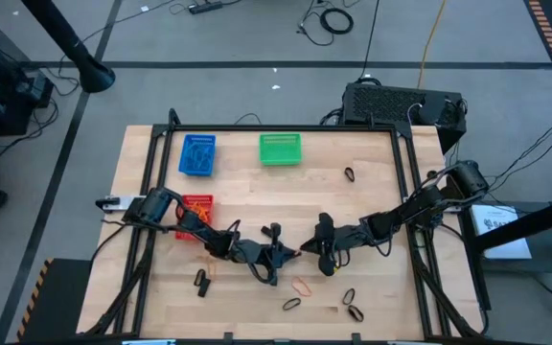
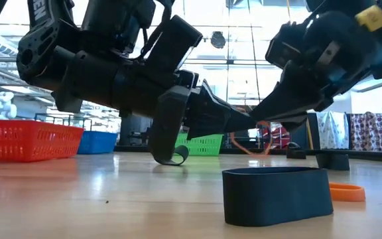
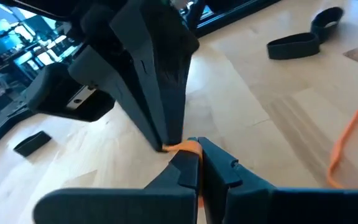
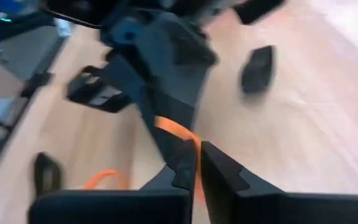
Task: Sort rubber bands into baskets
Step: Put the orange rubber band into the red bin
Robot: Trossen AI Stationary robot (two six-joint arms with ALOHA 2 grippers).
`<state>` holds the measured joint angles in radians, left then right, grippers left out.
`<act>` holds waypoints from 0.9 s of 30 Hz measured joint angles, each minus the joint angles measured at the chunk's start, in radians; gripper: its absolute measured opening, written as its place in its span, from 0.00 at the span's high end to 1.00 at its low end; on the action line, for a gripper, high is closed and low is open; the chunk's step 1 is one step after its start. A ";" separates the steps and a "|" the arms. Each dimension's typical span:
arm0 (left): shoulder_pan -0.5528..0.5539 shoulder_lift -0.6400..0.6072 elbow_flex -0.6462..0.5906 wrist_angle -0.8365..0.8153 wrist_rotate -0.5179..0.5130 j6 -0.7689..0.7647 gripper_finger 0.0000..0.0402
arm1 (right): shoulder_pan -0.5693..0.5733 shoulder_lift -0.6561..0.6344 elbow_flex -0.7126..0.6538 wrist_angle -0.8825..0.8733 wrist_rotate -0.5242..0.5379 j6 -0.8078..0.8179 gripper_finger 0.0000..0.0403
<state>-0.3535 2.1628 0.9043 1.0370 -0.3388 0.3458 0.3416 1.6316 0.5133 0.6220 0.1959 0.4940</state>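
A light wooden tabletop [image 1: 257,206] stands on grey floor. Beyond its far right corner sits a black box [image 1: 401,103], with loose cables [image 1: 329,19] farther off.

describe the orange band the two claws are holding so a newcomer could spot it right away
Start at the red basket on the table's left side and follow the left arm toward the table's middle, where the left claw meets the right claw. The orange band is pinched between them; unlike the black bands and the other orange band lying on the wood, it is held.
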 joint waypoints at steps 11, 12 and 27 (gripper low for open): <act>-0.070 -0.212 -0.001 -0.519 -0.269 0.052 0.99 | 0.001 0.000 0.000 -0.061 0.044 0.000 0.70; -0.080 -0.254 -0.001 -0.593 -0.282 0.046 0.99 | 0.001 0.000 0.000 -0.068 0.042 0.000 0.68; -0.069 -0.751 0.000 -2.021 -0.107 -0.837 1.00 | 0.001 0.000 0.000 -0.081 0.039 0.000 0.61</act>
<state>-0.4228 1.4121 0.9039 -0.9840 -0.4458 -0.4909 0.3424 1.6314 0.5131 0.5412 0.2352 0.4942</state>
